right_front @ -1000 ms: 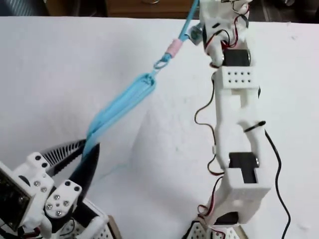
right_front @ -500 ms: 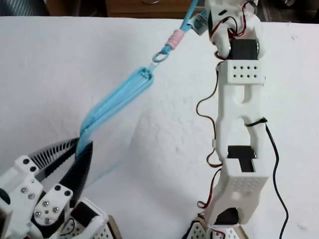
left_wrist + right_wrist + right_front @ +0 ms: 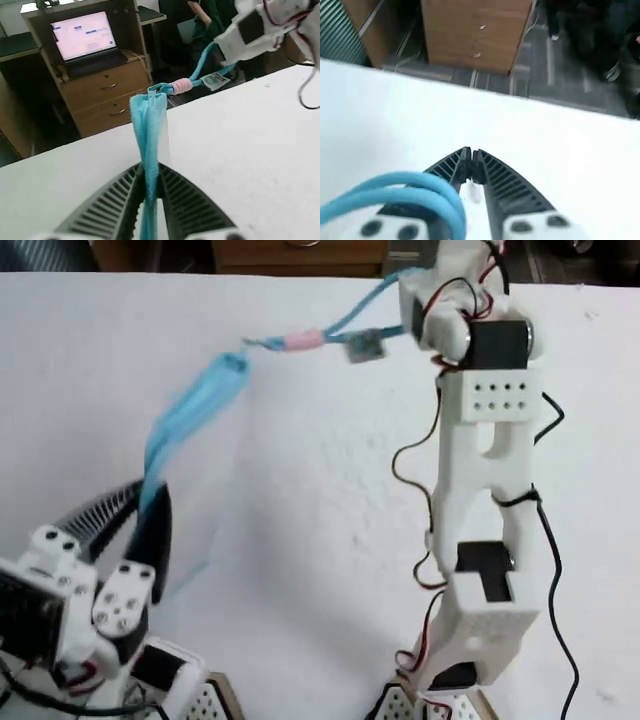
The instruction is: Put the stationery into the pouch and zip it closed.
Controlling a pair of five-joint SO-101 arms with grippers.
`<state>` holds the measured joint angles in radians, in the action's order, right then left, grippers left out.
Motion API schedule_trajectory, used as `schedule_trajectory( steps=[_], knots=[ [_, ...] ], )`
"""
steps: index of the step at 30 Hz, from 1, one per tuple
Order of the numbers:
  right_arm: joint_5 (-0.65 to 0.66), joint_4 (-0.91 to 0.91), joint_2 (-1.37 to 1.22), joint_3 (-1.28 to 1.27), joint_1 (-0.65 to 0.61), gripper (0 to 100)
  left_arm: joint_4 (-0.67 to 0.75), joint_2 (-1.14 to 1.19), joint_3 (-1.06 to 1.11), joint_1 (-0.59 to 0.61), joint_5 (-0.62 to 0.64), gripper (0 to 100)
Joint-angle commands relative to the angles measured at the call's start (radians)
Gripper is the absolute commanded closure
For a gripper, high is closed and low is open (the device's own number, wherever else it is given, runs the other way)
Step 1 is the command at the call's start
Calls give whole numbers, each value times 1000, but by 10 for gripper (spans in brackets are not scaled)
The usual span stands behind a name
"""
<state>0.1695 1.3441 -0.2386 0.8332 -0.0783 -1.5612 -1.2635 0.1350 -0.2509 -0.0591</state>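
Left gripper [image 3: 148, 169]: closed on the blue pouch [image 3: 150, 131]. I see both ribbed fingers pressed against its sides, with the fabric pinched edge-on between them.

Left arm position: at the near left corner of the table [image 3: 300, 540] in the high view, with the gripper pointing toward the far side.

Right gripper [image 3: 471, 153]: closed. My own wrist view shows the two fingertips meeting with nothing between them.

Right arm position: stretched out along the right side of the table, its gripper at the far edge.

Pouch location: held by its near end in the left gripper. It extends away from the jaws as a narrow, flat strip raised off the table, and its far end points toward the right gripper.

Pouch contents: I cannot tell, as only the thin edge faces the cameras.

Zip pull: a small ring at the pouch's far end joins a pink sleeve [image 3: 303, 339].

Blue cord [image 3: 365, 305]: runs from the pink sleeve up to the right gripper. In the right wrist view it loops beside the base of one finger. I cannot tell whether it is pinched there.

Grey tag [image 3: 362, 348]: hangs on the cord, between the sleeve and the right gripper.

Surroundings: a wooden drawer unit [image 3: 105, 95] with an open laptop [image 3: 82, 35] on it stands beyond the table.
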Motion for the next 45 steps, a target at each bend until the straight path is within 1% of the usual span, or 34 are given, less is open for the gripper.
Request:
schedule_trajectory(
  steps=[1, 3, 6, 7, 8, 10, 13, 15, 19, 23, 27, 31, 34, 36, 37, 39, 42, 45],
  knots=[
    [0, 159, 88, 38, -35, 882, 114, 7, 9, 53, -14, 976],
    [-8, 248, 108, 37, -59, 742, 143, 7, 18, 56, -14, 976],
    [-8, 364, 142, 38, -122, 499, 175, 7, 64, 56, -14, 976],
    [-8, 395, 156, 38, -150, 442, 184, 7, 87, 56, -20, 976],
    [-8, 420, 173, 38, -177, 410, 193, 7, 114, 56, -20, 976],
    [-8, 424, 216, 31, -229, 419, 210, 5, 153, 58, -23, 976],
    [-8, 424, 289, 29, -318, 481, 252, 4, 183, 58, -28, 976],
    [-8, 424, 343, 28, -375, 515, 298, 5, 192, 58, -69, 976],
    [-8, 426, 438, 17, -456, 527, 404, 7, 242, 58, -117, 976],
    [-8, 427, 542, -130, -473, 527, 506, 8, 331, 59, -123, 976],
    [-9, 424, 684, -359, -473, 527, 597, 8, 420, 114, -117, 976],
    [-9, 424, 822, -537, -461, 527, 606, 8, 476, 130, -123, 976],
    [-9, 423, 891, -643, -418, 527, 620, 8, 517, 125, -173, 976],
    [-9, 412, 929, -703, -377, 527, 703, 8, 555, 128, -242, 976],
    [-9, 404, 946, -729, -354, 527, 756, 8, 574, 128, -298, 976],
    [-9, 403, 974, -763, -315, 527, 829, 8, 600, 127, -453, 977],
    [-9, 403, 1009, -799, -265, 527, 859, 13, 612, 120, -694, 977],
    [-9, 403, 1026, -830, -234, 527, 858, 68, 646, 113, -850, 977]
  ],
)
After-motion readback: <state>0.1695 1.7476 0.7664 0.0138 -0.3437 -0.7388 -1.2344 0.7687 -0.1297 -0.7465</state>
